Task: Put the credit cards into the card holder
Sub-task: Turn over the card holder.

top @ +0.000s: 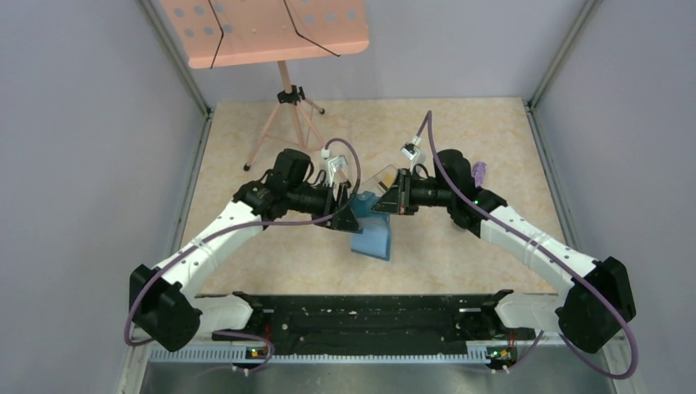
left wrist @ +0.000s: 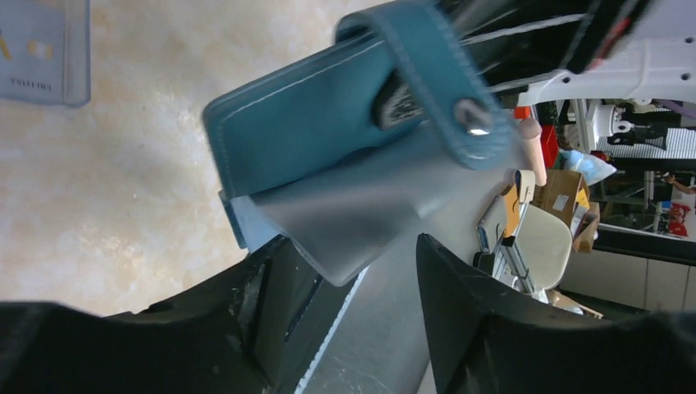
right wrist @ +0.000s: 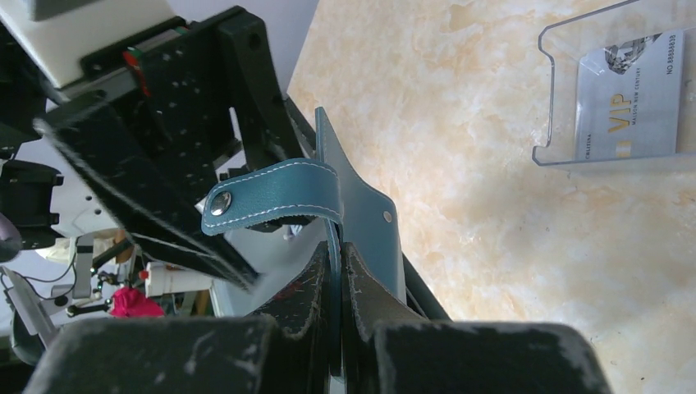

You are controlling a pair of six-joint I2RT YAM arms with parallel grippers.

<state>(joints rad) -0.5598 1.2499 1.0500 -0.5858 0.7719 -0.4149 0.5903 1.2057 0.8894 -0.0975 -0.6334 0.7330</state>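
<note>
Right gripper point(right wrist: 338, 256) clamped on card holder point(right wrist: 369, 230) edge, holder upright (above table point(right wrist: 492, 123))

1. Site type: robotics laboratory test cell.
2. Enclosure: plain grey walls point(top: 82, 164) and aluminium posts point(top: 176, 61) surround a marble-pattern table point(top: 492, 148).
3. Fixtures: left arm point(top: 222, 234) and right arm point(top: 525, 238) sit on a black rail point(top: 369, 316).
4. Background: cardboard boxes point(left wrist: 560, 193) and an office chair point(left wrist: 542, 238).

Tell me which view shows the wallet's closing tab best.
Right wrist: the whole closing tab is sharp, snap included, arching off the teal wallet. Left wrist also shows it, closer and softer. Top external shows the wallet body and the tab, small.
</note>
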